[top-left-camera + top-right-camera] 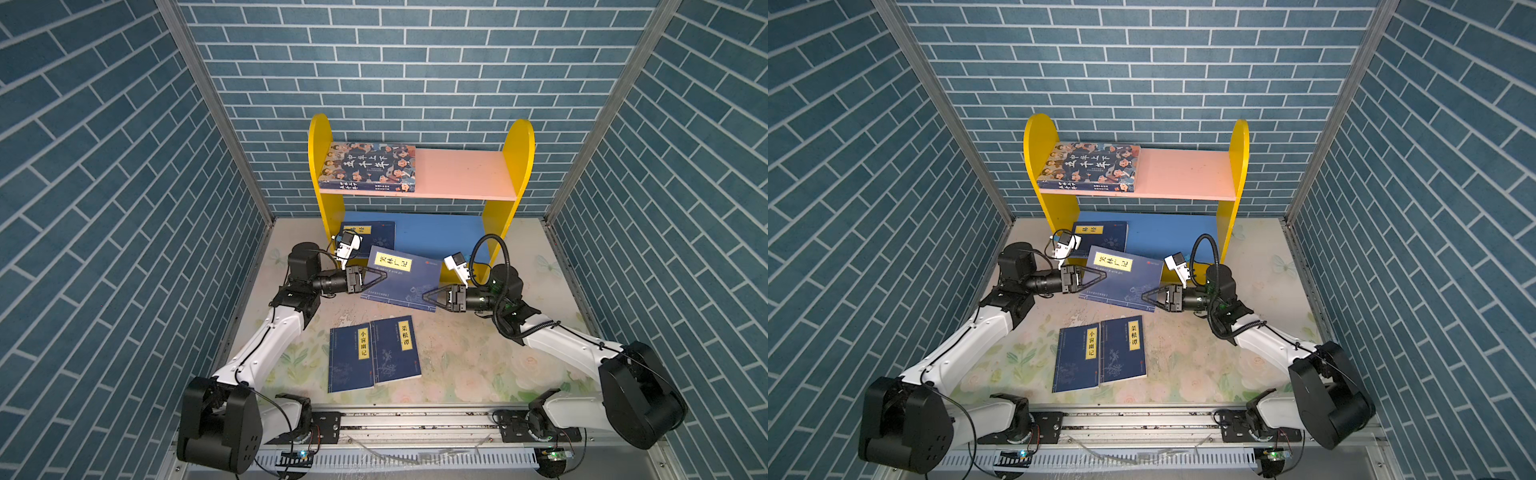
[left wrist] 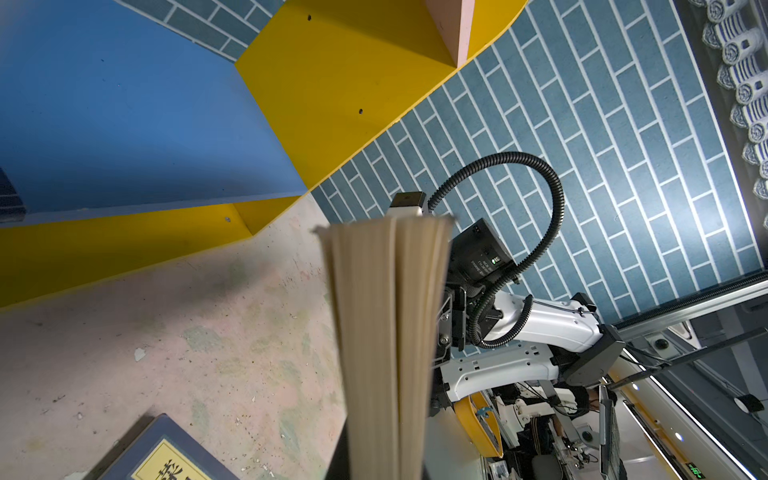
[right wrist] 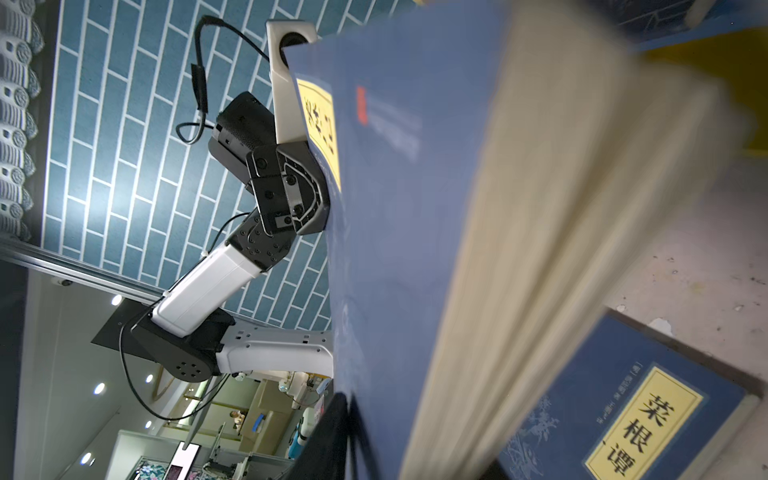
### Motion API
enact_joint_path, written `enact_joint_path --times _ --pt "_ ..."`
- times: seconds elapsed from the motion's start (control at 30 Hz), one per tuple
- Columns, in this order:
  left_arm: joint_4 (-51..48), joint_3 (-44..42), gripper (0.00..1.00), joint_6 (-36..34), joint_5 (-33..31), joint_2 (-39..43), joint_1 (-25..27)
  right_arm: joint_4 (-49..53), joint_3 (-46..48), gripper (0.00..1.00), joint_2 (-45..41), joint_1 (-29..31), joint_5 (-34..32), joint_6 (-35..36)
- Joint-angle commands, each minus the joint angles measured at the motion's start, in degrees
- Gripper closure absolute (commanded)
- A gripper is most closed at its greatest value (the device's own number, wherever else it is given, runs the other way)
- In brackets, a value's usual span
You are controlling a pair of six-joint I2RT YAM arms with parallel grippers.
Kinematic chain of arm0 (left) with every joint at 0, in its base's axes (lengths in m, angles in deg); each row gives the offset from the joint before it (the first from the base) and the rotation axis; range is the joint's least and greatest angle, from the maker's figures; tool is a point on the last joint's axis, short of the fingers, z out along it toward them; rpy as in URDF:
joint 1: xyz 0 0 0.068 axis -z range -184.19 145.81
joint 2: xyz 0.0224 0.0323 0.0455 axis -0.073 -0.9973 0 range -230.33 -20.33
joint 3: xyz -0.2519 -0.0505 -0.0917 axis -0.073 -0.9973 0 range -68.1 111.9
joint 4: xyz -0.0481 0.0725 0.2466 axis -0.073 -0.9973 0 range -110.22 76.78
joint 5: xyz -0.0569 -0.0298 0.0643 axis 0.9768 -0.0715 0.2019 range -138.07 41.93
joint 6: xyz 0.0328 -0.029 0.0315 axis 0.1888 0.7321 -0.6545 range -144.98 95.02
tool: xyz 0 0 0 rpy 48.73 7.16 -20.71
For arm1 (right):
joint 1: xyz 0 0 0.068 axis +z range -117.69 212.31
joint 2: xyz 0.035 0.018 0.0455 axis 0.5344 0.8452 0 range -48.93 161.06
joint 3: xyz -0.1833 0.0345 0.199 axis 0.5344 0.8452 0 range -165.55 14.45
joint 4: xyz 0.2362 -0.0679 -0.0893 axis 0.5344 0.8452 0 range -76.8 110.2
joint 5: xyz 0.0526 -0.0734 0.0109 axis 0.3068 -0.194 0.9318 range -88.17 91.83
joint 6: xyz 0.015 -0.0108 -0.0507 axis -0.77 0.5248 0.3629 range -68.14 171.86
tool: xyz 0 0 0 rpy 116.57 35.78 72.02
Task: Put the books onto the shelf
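Five books show in both top views. The large book [image 1: 368, 166] lies flat at the left end of the pink upper board [image 1: 463, 172] of the shelf [image 1: 519, 158]; one navy book [image 1: 376, 237] lies on the blue lower board [image 1: 436, 235], its label half covered by the left wrist camera [image 1: 348, 244]; a pair of navy books [image 1: 353, 357] lies side by side on the table [image 1: 478, 365]. The fifth book [image 1: 405, 278] hangs tilted before the shelf, the left gripper [image 1: 379, 277] clamped on its left edge. The right gripper [image 1: 425, 296] sits at its lower right corner; how its jaws stand I cannot tell, since blurred pages fill the right wrist view.
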Motion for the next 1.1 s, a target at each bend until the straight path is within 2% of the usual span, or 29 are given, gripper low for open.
enact_joint_path --times 0.0,0.2,0.3,0.37,0.4,0.43,0.57,0.63,0.7,0.8,1.07 --pt "4.5 -0.4 1.0 1.7 -1.0 0.3 -0.4 -13.5 0.7 0.63 1.7 0.5 -0.8 -7.3" --pt "4.5 -0.5 1.0 1.3 -3.4 -0.2 -1.0 -15.6 -0.7 0.73 4.1 2.4 -1.1 -8.5" --pt "2.9 -0.9 1.0 0.6 -5.1 -0.1 -1.6 -15.9 -1.2 0.88 5.0 2.8 -2.0 -8.5" --pt "-2.2 -0.3 1.0 -3.5 -7.7 0.3 -1.9 -15.9 -1.5 0.99 5.8 2.8 -2.8 -8.1" --pt "-4.9 0.1 1.0 -5.5 -9.2 0.7 -2.0 -15.5 -1.5 1.0 6.0 2.8 -3.3 -7.8" --pt "-8.0 0.4 0.95 -7.4 -11.2 0.9 -2.4 -15.0 -1.8 1.0 6.5 2.8 -3.8 -7.2" --pt "-11.9 0.4 0.48 -9.1 -16.2 1.9 -5.9 -13.6 -2.8 1.0 8.2 2.4 -5.5 -5.0" --pt "-12.6 0.4 0.37 -9.1 -17.6 2.6 -8.0 -12.7 -3.8 1.0 9.3 1.9 -5.7 -4.1" --pt "-16.6 1.4 0.33 -11.3 -20.1 3.4 -9.5 -12.4 -4.8 1.0 10.5 1.3 -5.7 -3.7" --pt "-23.0 3.9 0.31 -15.8 -22.7 4.3 -10.1 -11.3 -7.3 1.0 12.6 0.5 -5.3 -3.0" --pt "-24.2 5.3 0.31 -16.4 -22.4 5.6 -10.1 -5.9 -17.4 1.0 21.5 -1.4 -3.8 -0.7"
